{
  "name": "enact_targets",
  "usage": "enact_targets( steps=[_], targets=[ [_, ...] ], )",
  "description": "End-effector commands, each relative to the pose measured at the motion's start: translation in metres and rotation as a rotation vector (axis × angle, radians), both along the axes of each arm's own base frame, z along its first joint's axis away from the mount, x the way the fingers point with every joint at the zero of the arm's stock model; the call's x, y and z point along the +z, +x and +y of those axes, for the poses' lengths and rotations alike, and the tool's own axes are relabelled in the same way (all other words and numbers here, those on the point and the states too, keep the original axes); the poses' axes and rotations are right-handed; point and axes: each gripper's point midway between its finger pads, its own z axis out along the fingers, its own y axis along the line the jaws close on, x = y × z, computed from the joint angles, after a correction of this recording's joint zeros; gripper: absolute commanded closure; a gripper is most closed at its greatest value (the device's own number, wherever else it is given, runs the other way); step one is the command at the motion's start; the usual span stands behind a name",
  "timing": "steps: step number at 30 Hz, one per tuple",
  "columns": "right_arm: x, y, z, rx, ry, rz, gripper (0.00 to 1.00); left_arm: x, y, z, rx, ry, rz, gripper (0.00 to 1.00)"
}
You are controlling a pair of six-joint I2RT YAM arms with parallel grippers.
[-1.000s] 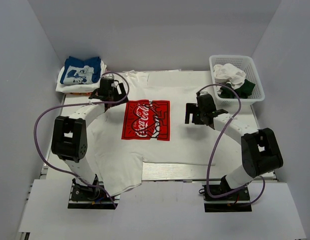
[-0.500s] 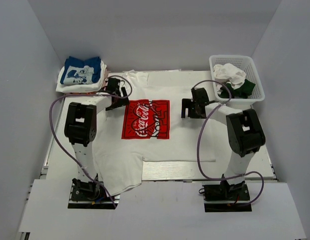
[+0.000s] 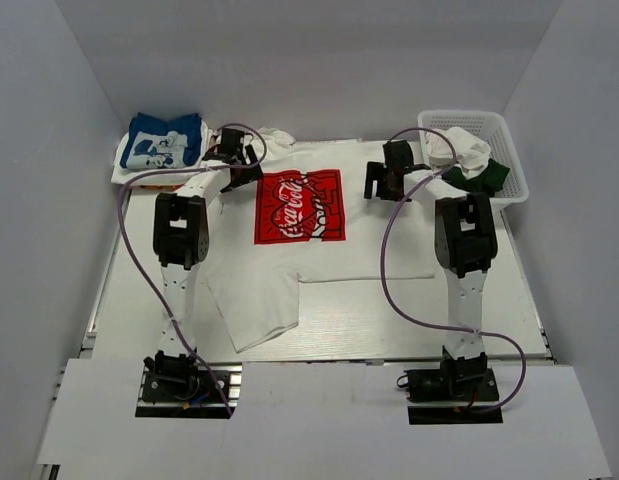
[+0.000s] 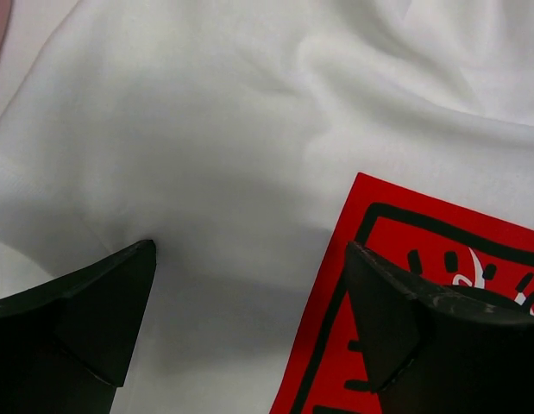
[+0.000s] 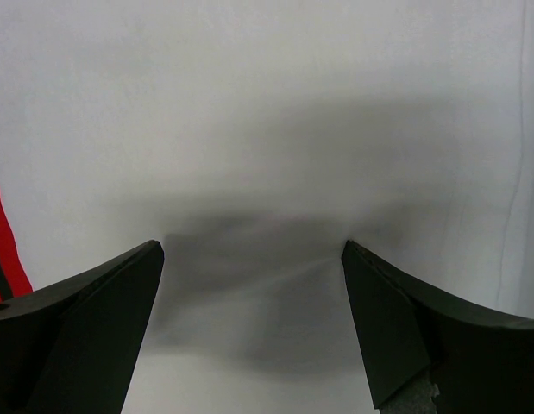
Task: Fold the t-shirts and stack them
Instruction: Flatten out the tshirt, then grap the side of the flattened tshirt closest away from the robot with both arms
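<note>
A large white t-shirt (image 3: 329, 255) with a red square logo (image 3: 299, 205) lies spread flat on the table. My left gripper (image 3: 242, 174) is open, its fingertips pressed on the cloth just left of the logo. In the left wrist view its jaws (image 4: 249, 297) straddle white cloth and the logo's edge (image 4: 439, 250). My right gripper (image 3: 383, 188) is open and pressed on the shirt right of the logo. In the right wrist view (image 5: 249, 259) there is only white cloth between its fingers. A folded blue t-shirt (image 3: 161, 140) with white cartoon print tops a stack at the far left.
A white basket (image 3: 509, 165) at the far right holds crumpled white and green cloth, close to my right arm. The stack under the blue shirt has white and pinkish layers. White walls close in the far, left and right sides.
Both arms have stretched toward the far side with their tips on the white shirt. The shirt has slid away from me, and its hem no longer hangs over the near edge.
</note>
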Motion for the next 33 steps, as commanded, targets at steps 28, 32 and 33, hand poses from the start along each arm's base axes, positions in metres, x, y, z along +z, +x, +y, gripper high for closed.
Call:
enact_targets(
  steps=[28,32,33],
  targets=[
    [0.115,-0.167,-0.009,-0.02,0.292,-0.316,0.1,0.027,-0.454,-0.034,-0.11,-0.505,0.369,0.0],
    [0.115,-0.172,-0.018,-0.058,0.274,-0.314,0.1,-0.002,-0.472,-0.044,-0.114,-0.569,0.436,0.04],
    [0.115,-0.172,-0.019,-0.061,0.272,-0.316,0.1,-0.003,-0.473,-0.044,-0.111,-0.566,0.444,0.05]
  ],
)
